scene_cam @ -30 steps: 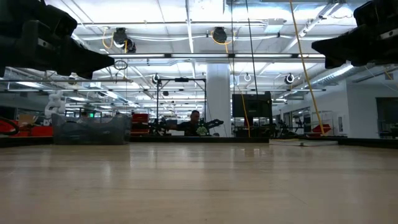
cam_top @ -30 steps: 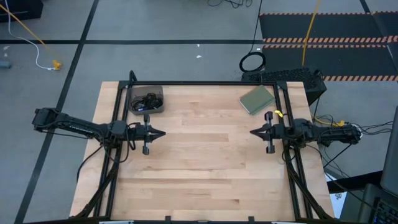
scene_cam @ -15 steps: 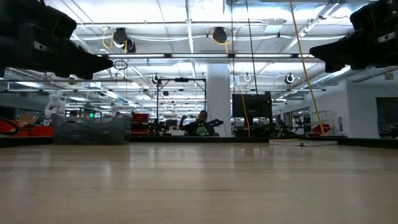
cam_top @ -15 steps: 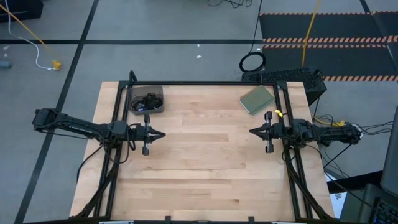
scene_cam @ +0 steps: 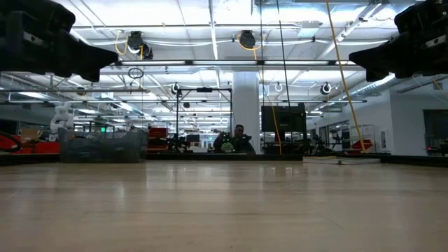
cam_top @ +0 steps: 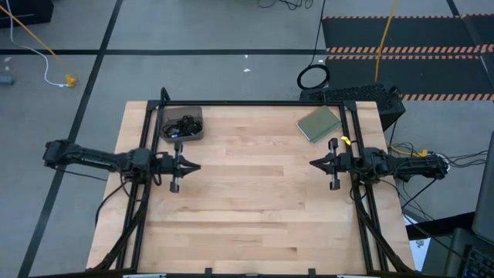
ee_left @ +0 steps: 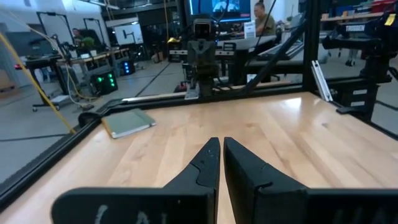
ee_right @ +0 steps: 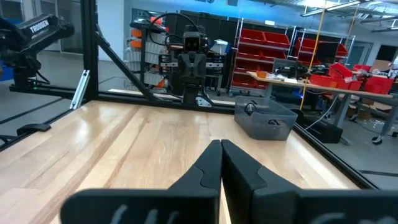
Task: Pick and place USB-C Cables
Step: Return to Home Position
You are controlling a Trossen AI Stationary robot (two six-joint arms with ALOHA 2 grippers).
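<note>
A small grey tray stands at the table's far left corner, with dark coiled USB-C cables lying inside it; I cannot tell their colours apart. The right wrist view shows the same tray with a dark cable at its rim. My left gripper hovers shut above the table just near of the tray, pointing toward the right edge. My right gripper hovers shut at the right side, pointing toward the left edge. Both are raised well off the wood.
A flat green pad lies at the far right corner. Black frame rails run along the far edge and both sides. A black ring loop and a yellow cord lie on the floor beyond. A person sits far behind.
My left arm has drawn back a little toward the table's left edge, staying shut and at the same height. In the room behind, the person has shifted sideways.
</note>
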